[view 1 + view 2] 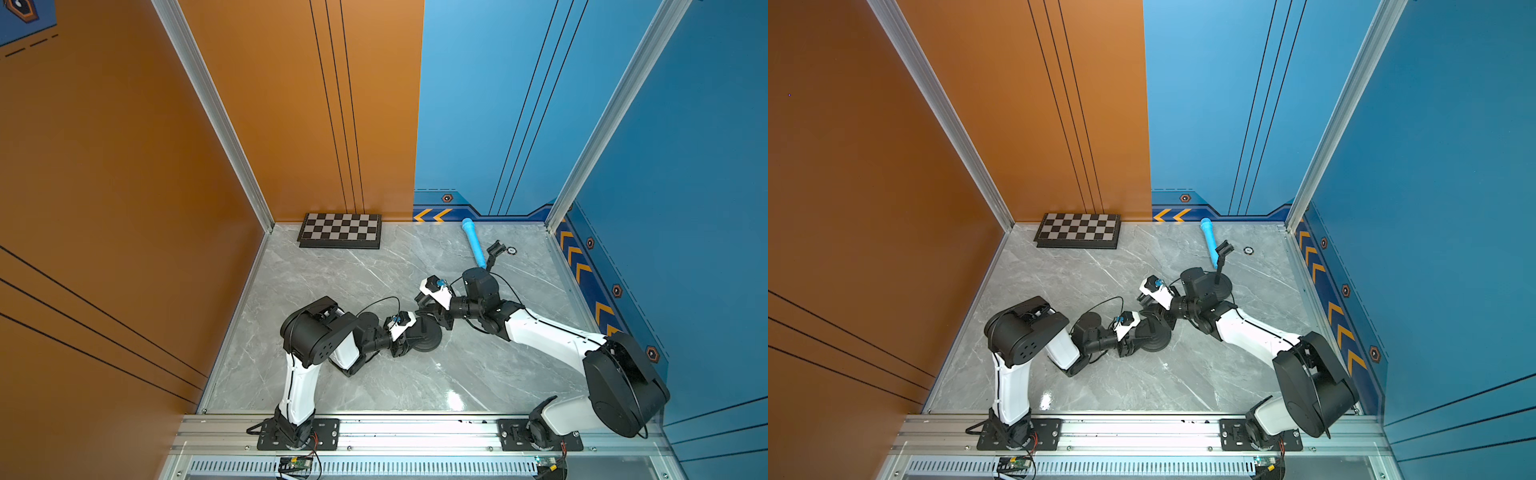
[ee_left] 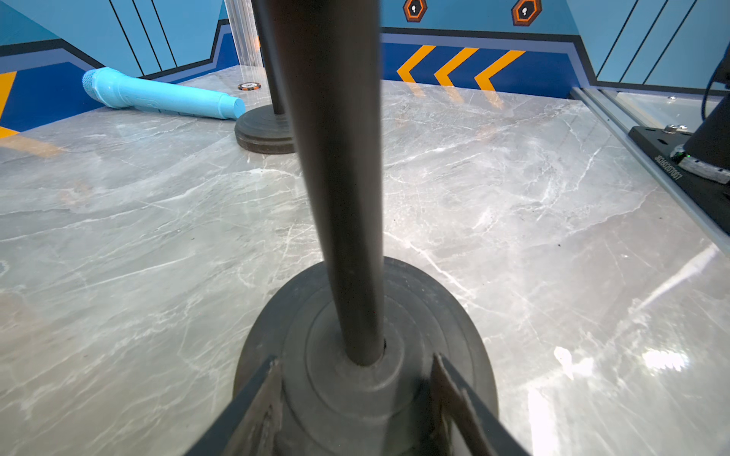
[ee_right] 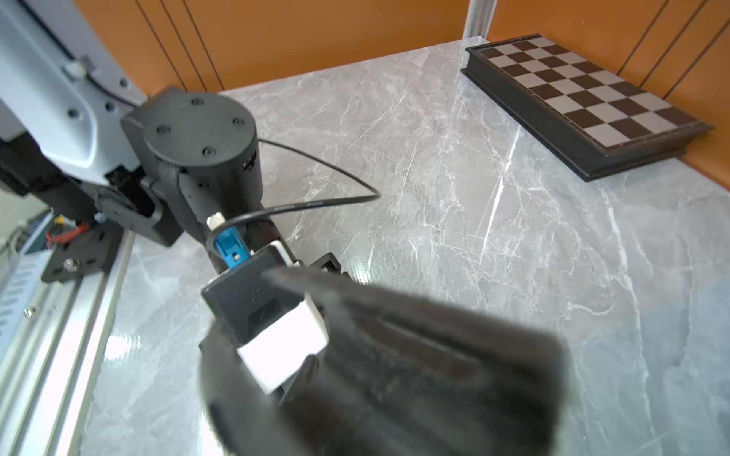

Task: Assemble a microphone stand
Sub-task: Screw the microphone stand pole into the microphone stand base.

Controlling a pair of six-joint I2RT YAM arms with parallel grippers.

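Observation:
A round black base (image 2: 454, 316) rests on the marble table, and a black pole (image 2: 339, 158) rises from its centre hole. My left gripper (image 2: 354, 359) is part open around the base's raised hub, one finger on each side; in a top view it sits low at the base (image 1: 428, 338). My right gripper (image 1: 434, 311) hovers well above the base at the pole's upper end and looks shut on it. Its wrist view shows a blurred dark mass. A blue microphone (image 1: 473, 243) lies near the back wall.
A second black stand (image 1: 1223, 286) with a clip (image 1: 1224, 248) on top stands beside the microphone, close behind my right arm. A small round chip (image 1: 510, 250) lies next to it. A folded chessboard (image 1: 340, 230) sits at the back left. The arms' rail (image 1: 415, 432) runs along the front.

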